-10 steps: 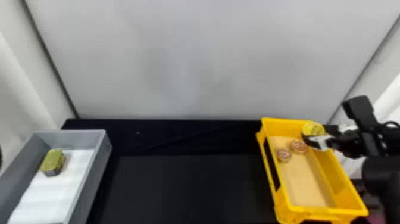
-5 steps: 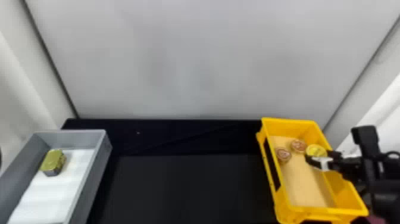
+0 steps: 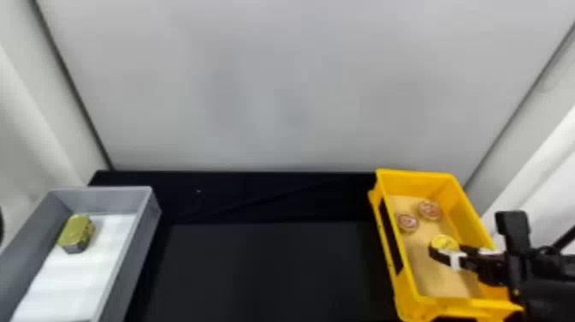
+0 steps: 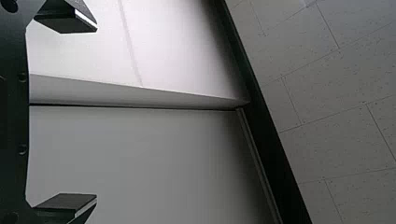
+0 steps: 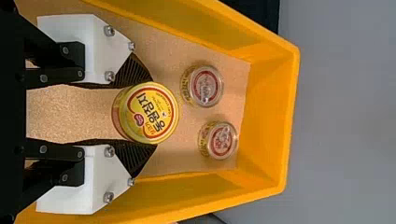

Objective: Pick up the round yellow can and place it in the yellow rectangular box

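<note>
The right gripper [image 5: 153, 113] clasps the yellow can [image 3: 444, 242] between its fingertips, inside the yellow box [image 3: 468, 210]; two small jars [image 5: 205, 87] stand just beyond it, so lowering should go straight down; the left gripper [image 4: 96, 112] is spread wide.

I see black table [image 3: 265, 269] before me, far strip darker than near part. On its left, grey box [image 3: 132, 261], long sides running near to far. On its right, yellow rectangular box [image 3: 417, 183], likewise lengthwise. Both well apart.
</note>
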{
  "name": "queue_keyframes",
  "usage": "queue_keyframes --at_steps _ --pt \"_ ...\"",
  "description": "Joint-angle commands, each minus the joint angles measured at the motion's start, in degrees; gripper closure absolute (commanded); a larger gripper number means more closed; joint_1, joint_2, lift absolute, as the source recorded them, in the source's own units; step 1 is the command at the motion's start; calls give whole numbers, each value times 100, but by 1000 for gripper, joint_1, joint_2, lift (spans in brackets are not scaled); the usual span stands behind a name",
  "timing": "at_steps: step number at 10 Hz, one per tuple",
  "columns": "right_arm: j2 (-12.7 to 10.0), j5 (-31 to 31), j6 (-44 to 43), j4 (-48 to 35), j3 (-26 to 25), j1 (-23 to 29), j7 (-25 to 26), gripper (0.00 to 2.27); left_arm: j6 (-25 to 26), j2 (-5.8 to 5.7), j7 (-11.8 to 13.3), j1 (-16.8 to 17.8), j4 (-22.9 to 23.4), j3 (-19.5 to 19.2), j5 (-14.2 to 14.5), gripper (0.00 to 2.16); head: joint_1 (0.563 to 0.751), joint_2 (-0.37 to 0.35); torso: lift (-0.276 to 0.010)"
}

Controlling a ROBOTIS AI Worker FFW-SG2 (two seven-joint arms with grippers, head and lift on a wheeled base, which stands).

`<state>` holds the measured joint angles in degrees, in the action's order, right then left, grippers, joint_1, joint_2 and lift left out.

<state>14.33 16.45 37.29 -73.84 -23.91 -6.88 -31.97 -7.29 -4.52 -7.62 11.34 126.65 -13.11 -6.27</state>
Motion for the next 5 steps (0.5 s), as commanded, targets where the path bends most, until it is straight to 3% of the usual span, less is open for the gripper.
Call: queue_keyframes --at_steps 1,5 --pt "131 -441 -80 485 0 -147 181 760 0 3 6 0 0 1 -15 12 694 -78 -2" --pt "193 -713 -89 669 -131 -173 366 760 0 3 32 0 0 10 -24 12 694 -78 -2"
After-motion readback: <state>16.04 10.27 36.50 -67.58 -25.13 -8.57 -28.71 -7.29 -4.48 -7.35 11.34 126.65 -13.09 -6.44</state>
